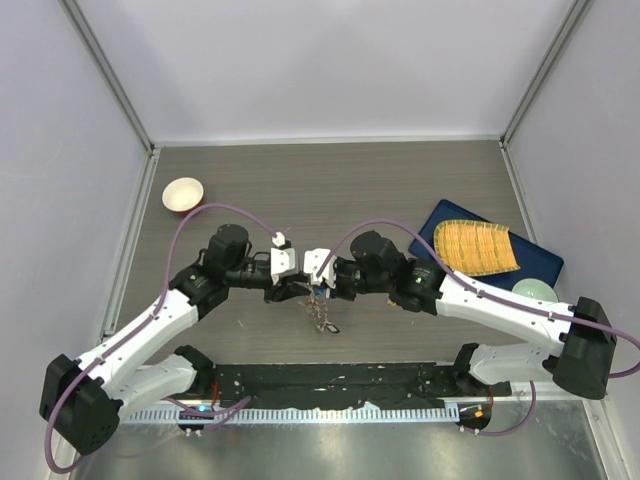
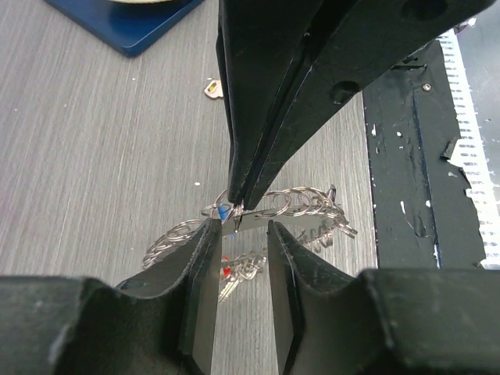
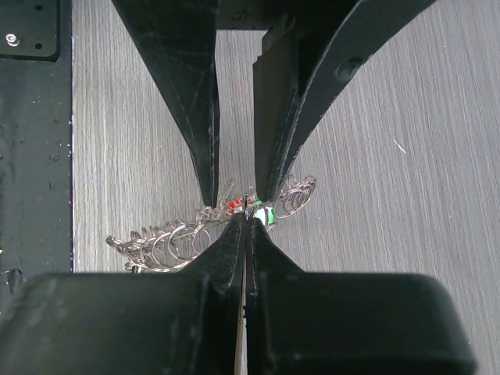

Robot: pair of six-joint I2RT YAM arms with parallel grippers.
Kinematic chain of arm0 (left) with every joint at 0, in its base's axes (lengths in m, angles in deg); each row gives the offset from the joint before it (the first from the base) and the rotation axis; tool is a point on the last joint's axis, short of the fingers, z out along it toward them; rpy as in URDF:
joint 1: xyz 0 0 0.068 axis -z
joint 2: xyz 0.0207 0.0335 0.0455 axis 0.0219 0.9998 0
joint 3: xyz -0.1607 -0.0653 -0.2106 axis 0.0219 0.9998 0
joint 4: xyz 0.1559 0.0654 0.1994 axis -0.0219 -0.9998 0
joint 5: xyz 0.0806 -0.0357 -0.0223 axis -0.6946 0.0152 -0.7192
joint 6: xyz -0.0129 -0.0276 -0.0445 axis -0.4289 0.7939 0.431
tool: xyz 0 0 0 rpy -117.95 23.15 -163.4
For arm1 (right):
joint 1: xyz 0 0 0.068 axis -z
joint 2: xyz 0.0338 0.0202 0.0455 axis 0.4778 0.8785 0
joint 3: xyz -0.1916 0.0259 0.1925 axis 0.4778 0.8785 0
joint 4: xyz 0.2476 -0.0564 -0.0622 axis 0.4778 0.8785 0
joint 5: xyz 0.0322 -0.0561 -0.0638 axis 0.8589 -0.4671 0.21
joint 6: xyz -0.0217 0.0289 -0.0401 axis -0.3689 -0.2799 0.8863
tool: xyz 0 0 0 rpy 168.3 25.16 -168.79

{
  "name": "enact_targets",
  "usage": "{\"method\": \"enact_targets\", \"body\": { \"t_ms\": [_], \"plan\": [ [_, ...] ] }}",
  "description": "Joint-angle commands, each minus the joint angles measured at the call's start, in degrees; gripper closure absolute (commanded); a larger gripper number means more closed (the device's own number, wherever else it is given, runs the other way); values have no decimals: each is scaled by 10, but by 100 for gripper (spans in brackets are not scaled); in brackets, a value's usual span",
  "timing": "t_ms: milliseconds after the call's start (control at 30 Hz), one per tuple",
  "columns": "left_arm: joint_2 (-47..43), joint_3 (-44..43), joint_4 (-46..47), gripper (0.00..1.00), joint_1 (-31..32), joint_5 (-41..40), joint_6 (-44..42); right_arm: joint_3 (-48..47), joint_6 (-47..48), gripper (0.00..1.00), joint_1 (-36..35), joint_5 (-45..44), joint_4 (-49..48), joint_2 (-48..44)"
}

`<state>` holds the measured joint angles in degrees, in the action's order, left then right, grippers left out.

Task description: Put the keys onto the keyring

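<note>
The keyring (image 2: 293, 203) is a chain of thin, shiny wire loops linked one to the next. It hangs in a loose silver tangle with the keys (image 2: 232, 275) above the middle of the bench (image 1: 400, 180), between the two arms. The keys are small, flat and silver, with tiny plastic tags: red and blue spots show from the left wrist, red and green from the right.

The right pincer (image 3: 246, 221) has its two black, tapering fingers pressed together to a sharp point. They nip a thin sliver of metal in the tangle that looks like one of the wire loops.

The left pincer (image 2: 239, 234) stands apart, with a clear gap between its smooth, wedge-shaped fingers. It straddles the same spot, facing the other tip, and grips nothing.

The bench top is grey with a fine straight grain like brushed wood. A small round bowl (image 1: 183, 194), cream inside, sits at the far left. On the right lies a dark blue rectangular tray (image 1: 545, 262) carrying a ribbed yellow mat (image 1: 480, 247), with a pale green dish (image 1: 535, 291) just beside it.
</note>
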<state>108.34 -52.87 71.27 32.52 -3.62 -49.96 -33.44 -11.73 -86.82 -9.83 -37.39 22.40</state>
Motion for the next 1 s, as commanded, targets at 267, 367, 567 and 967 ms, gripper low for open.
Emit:
{"method": "enact_targets", "body": {
  "t_ms": [267,367,567,967],
  "plan": [
    [12,-21,29,83,11,14,7,-9,-1,99,-1,16,-52,-25],
    [14,-22,29,90,13,17,11,-8,-3,99,-1,16,-53,-25],
    [17,-23,34,100,19,17,19,-8,-9,99,-1,24,-54,-26],
    [-95,101,256,100,30,-69,157,89,-129,56,23,-49,-195,-126]
  ]
}}
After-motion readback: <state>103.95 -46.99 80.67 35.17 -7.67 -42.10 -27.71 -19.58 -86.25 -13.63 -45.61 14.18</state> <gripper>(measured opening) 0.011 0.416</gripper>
